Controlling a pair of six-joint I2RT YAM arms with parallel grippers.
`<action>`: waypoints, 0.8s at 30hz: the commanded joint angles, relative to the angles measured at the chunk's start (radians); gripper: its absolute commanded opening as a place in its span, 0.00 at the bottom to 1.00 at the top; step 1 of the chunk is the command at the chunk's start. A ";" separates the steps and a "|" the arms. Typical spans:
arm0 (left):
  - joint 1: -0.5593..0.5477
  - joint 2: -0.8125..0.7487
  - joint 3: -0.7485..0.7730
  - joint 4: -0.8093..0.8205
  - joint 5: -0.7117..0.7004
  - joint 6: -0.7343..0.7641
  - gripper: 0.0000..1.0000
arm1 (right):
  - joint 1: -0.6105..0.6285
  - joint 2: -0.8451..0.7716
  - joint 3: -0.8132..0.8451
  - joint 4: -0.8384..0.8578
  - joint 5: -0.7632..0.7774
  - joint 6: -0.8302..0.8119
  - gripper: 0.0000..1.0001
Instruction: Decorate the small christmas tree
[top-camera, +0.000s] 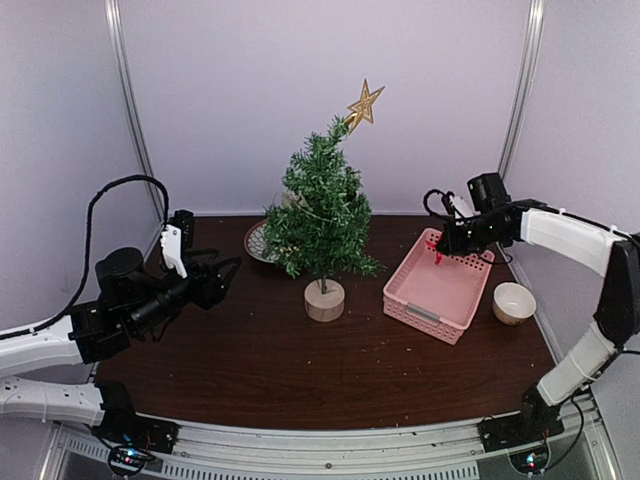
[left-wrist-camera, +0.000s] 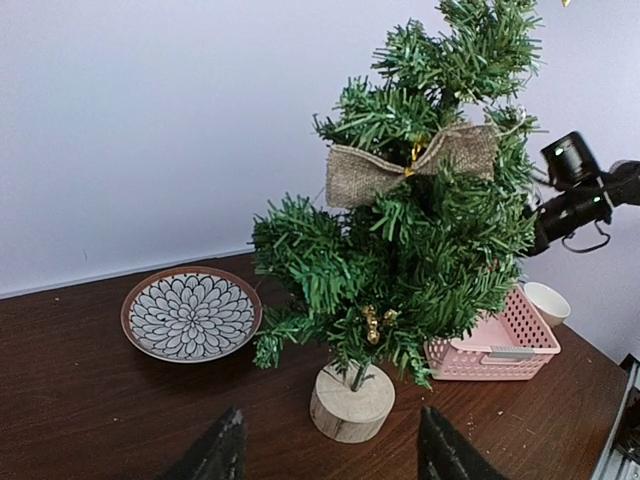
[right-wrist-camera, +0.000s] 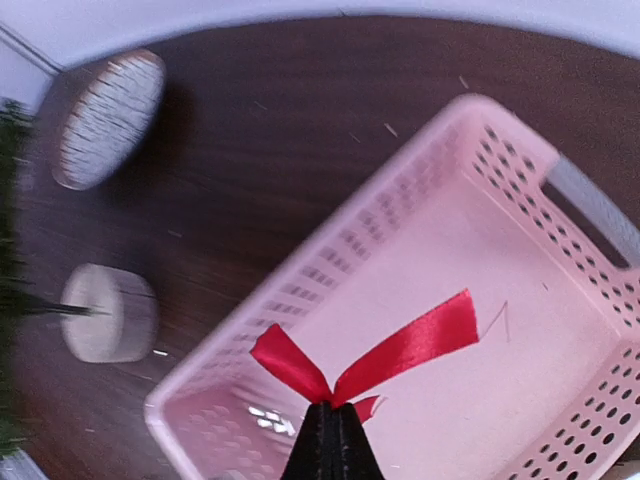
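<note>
The small christmas tree (top-camera: 322, 210) stands mid-table on a round wooden stump base (top-camera: 324, 299), with a gold star (top-camera: 364, 103) on top. In the left wrist view the tree (left-wrist-camera: 420, 210) carries a burlap bow (left-wrist-camera: 410, 165) and small gold bells (left-wrist-camera: 375, 322). My left gripper (top-camera: 222, 270) is open and empty, left of the tree, its fingertips (left-wrist-camera: 222, 455) high above the table. My right gripper (top-camera: 438, 247) is shut on a red ribbon bow (right-wrist-camera: 365, 355), held above the pink basket (right-wrist-camera: 560, 330).
A patterned plate (top-camera: 260, 240) lies behind the tree on the left; it also shows in the left wrist view (left-wrist-camera: 190, 313). The pink basket (top-camera: 440, 285) sits right of the tree. A small white bowl (top-camera: 514, 302) stands at the far right.
</note>
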 joint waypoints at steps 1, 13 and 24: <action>0.003 -0.016 -0.012 0.047 -0.002 -0.010 0.59 | 0.108 -0.196 -0.019 0.146 -0.130 0.154 0.00; 0.003 -0.018 0.008 0.032 0.015 -0.018 0.59 | 0.319 -0.300 0.078 0.311 -0.240 0.372 0.00; 0.003 -0.012 0.012 0.027 0.020 -0.019 0.59 | 0.416 -0.197 0.149 0.293 -0.289 0.373 0.00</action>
